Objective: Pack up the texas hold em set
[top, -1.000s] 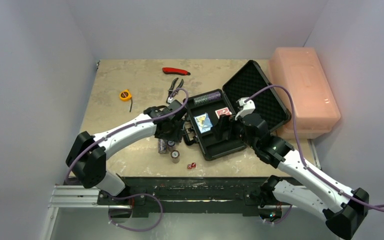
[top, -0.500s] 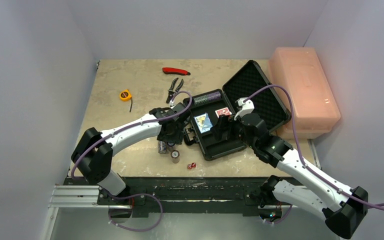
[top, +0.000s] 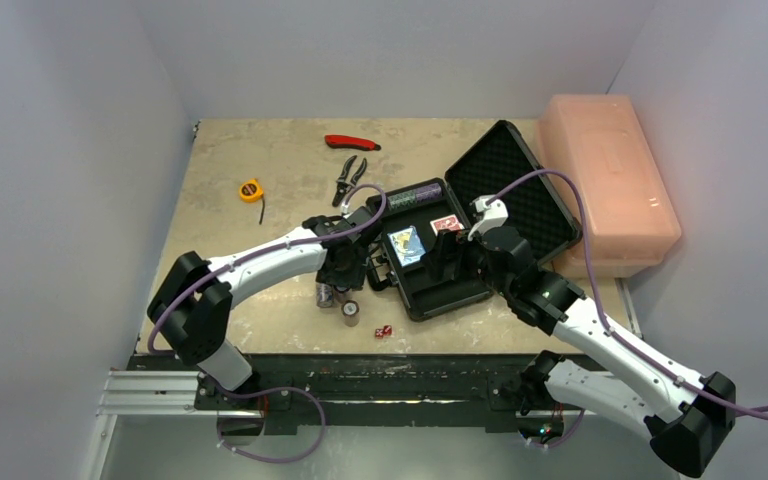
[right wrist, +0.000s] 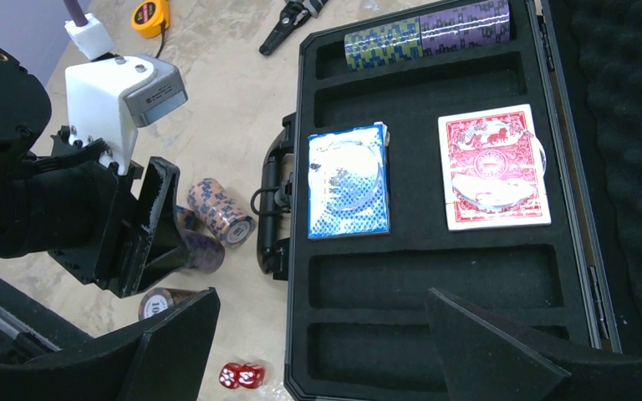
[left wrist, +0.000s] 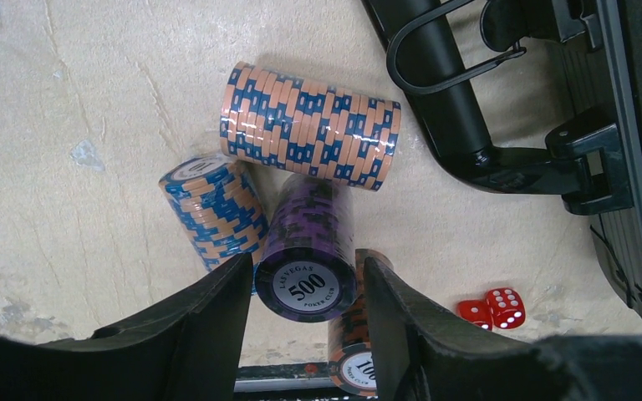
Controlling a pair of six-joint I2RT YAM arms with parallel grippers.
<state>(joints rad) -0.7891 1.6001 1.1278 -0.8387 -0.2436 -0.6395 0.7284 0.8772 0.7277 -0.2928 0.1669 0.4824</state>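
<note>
**Left hand.** The left hand sets its fingers one on each side of the upright purple chip stack, at or just off its wall. Whether they pinch it cannot be told. The straddle runs across the stack's width, which suits lifting it as one column.

**Stack location.** The purple chip stack stands on the table near the briefcase handle. It is crowded against a blue chip stack and an orange chip stack lying on its side. The neighbours leave the fingers little room, so a nudge is likely.

**Right hand.** The right hand is spread wide and holds nothing. It hangs over the open briefcase, probably waiting.

**Briefcase contents.** The blue deck and red deck lie in the middle wells. A chip row fills the far slot. The empty slot next to it is a likely destination.

**Not visible.**
- A fourth stack is cut off by the frame edge and the right finger. Its figure reads only in part.
- The near slots sit partly behind the right hand's fingers.
- From above, the left hand covers the purple chip stack.
- The red dice lie loose just beside the briefcase. Their number is unclear.
</note>
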